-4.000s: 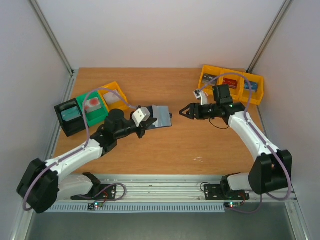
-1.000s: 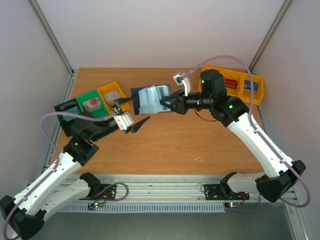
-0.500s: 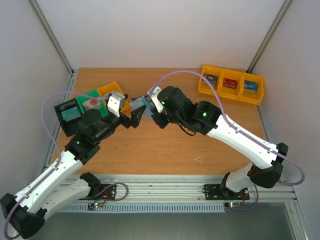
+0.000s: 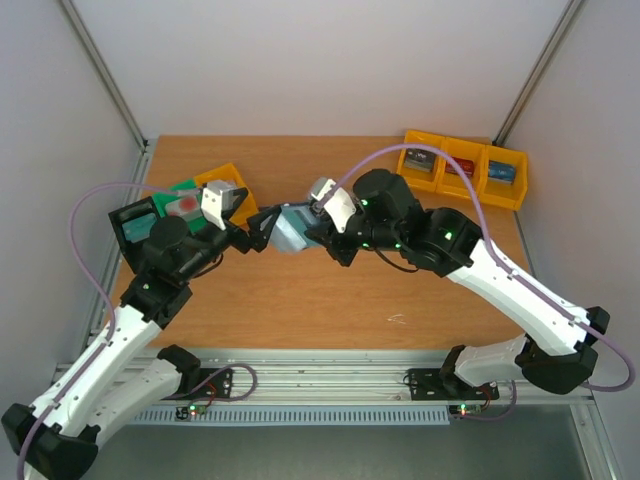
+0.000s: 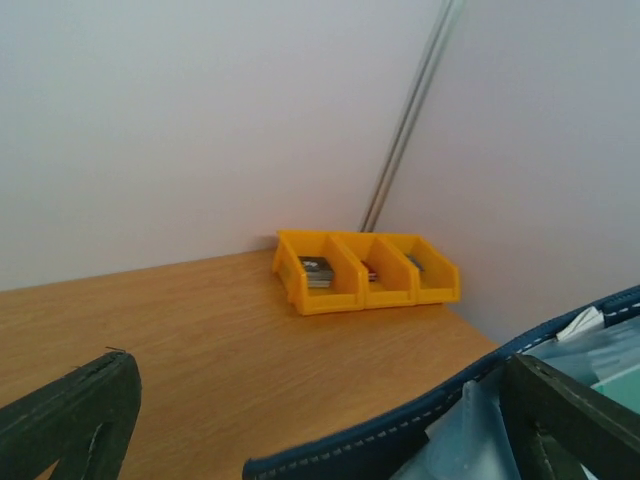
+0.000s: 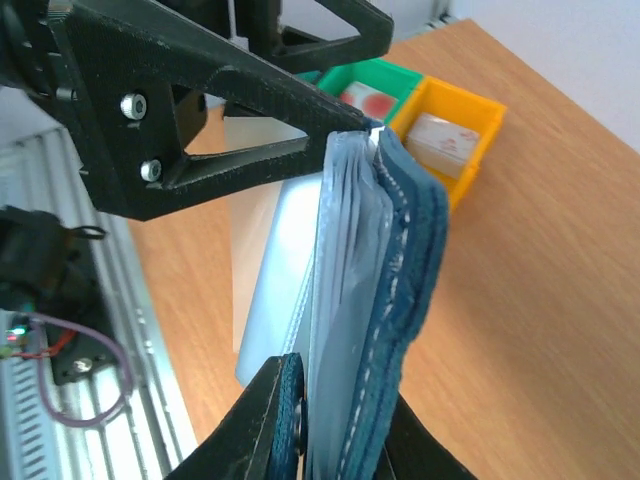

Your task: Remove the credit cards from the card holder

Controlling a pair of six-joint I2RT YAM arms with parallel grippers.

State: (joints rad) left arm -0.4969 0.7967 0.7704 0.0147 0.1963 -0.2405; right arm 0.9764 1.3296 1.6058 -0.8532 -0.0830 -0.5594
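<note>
The card holder (image 4: 291, 229), navy outside with a pale grey-blue lining, hangs above the table left of centre. My right gripper (image 4: 318, 233) is shut on it; in the right wrist view its fingers (image 6: 268, 402) clamp the folded holder (image 6: 412, 262) from both sides. My left gripper (image 4: 257, 224) is open at the holder's left edge, and one finger (image 6: 235, 95) reaches its top corner. In the left wrist view the stitched navy edge (image 5: 400, 437) lies between the wide-apart fingers (image 5: 75, 418). The credit cards stay tucked in the pockets; only pale layers (image 6: 350, 250) show.
A black bin (image 4: 138, 228), a green bin (image 4: 184, 207) and a yellow bin (image 4: 222, 186) with cards stand at the left. A row of three yellow bins (image 4: 465, 170) sits at the back right, also in the left wrist view as yellow bins (image 5: 365, 272).
The right gripper has carried the card holder up and left toward the left gripper. The left gripper has opened wide from shut and now meets the holder's edge.
</note>
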